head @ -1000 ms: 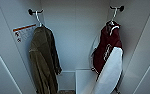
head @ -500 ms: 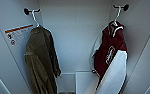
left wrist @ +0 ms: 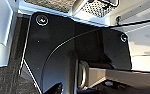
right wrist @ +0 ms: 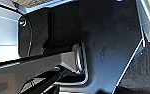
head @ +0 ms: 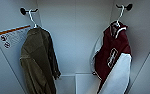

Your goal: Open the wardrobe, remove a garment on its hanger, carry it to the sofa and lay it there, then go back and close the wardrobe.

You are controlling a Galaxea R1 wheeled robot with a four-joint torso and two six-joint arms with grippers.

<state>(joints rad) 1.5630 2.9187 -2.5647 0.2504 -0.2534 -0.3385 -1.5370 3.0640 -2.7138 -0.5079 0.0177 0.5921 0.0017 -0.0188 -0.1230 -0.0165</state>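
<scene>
Maroon garment (head: 111, 53) on hanger (head: 120, 15); wardrobe (head: 76, 37) sticker (head: 13, 36) text unreadable; gripper states indiscernible.

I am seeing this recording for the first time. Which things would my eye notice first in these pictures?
First the maroon varsity jacket with white sleeves, hanging on a white hanger from a dark hook at the right inside the open white wardrobe. Next the olive-green jacket, hanging from a hook at the left. Beside it, an orange-striped warning label sits on the left inner wall.

Open wardrobe (head: 76, 37); garment (head: 112, 53) and olive jacket (head: 38, 62) hang from hooks inside
</scene>
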